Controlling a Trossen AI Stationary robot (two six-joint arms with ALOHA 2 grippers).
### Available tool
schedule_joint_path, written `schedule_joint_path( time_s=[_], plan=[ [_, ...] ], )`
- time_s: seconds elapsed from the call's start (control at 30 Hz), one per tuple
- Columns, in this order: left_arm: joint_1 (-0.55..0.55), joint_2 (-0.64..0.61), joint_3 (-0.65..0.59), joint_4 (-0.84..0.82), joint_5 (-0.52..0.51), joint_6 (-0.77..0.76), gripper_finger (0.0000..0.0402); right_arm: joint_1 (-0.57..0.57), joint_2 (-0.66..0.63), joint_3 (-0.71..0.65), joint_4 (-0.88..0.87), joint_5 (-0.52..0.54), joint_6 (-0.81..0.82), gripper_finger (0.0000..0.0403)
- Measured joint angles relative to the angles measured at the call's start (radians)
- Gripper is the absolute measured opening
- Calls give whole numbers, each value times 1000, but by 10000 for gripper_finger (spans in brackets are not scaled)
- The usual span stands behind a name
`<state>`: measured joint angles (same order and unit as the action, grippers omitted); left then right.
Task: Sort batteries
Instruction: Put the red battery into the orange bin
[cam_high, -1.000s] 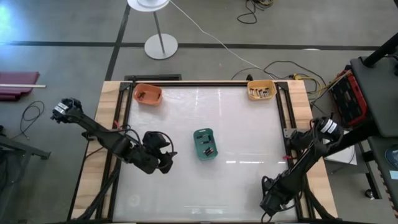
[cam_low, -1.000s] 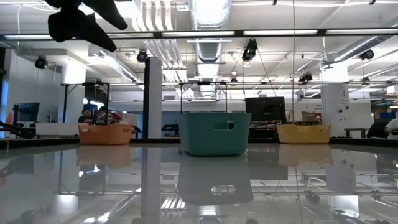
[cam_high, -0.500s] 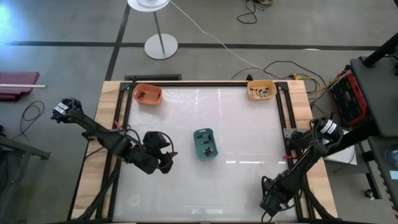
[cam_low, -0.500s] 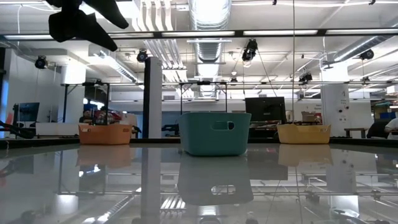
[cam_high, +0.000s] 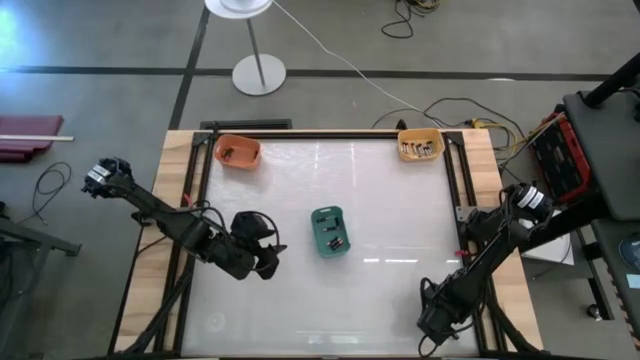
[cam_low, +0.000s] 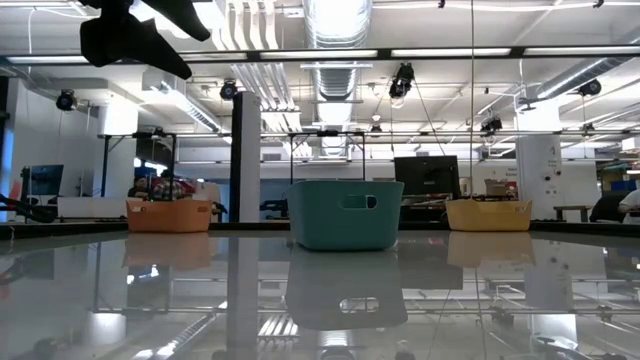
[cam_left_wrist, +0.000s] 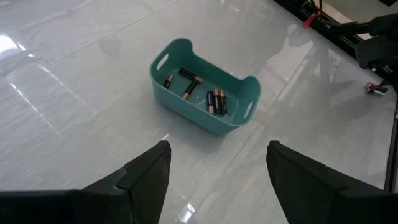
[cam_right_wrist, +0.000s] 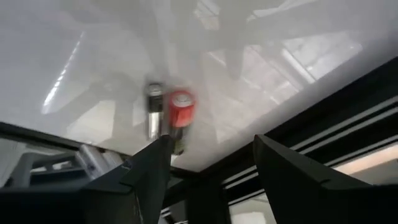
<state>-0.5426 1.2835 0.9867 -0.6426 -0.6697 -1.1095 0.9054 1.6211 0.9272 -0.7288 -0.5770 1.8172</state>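
Note:
Several batteries (cam_left_wrist: 214, 101) lie in the teal bin (cam_left_wrist: 186, 118) at the table's middle (cam_high: 329, 231). More batteries lie in the yellow bin (cam_high: 420, 146) at the far right and in the orange bin (cam_high: 238, 152) at the far left. My left gripper (cam_left_wrist: 217, 162) hangs open above the table, left of the teal bin (cam_high: 262, 252), with nothing between its fingers. My right gripper (cam_right_wrist: 211, 152) stands open over the table's near right corner (cam_high: 433, 322), holding nothing.
A small red-topped cylinder (cam_right_wrist: 180, 109) shows blurred by the table's dark frame edge, beyond my right gripper; it is a battery. Bare glossy tabletop (cam_high: 390, 210) spreads between the three bins. A lamp stand (cam_high: 258, 72) and cables lie on the floor beyond.
My right arm has shifted a little: its upper joint has gone toward the far right, while its gripper stays at the near right corner. The bins and batteries have kept still.

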Motion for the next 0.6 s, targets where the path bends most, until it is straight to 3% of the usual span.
schedule_joint_path(
  time_s=[0.6],
  plan=[
    [-6, 0, 0, -2, 0, 2, 242, -1, 42, -17, 58, 0, -32, 219]
  ],
)
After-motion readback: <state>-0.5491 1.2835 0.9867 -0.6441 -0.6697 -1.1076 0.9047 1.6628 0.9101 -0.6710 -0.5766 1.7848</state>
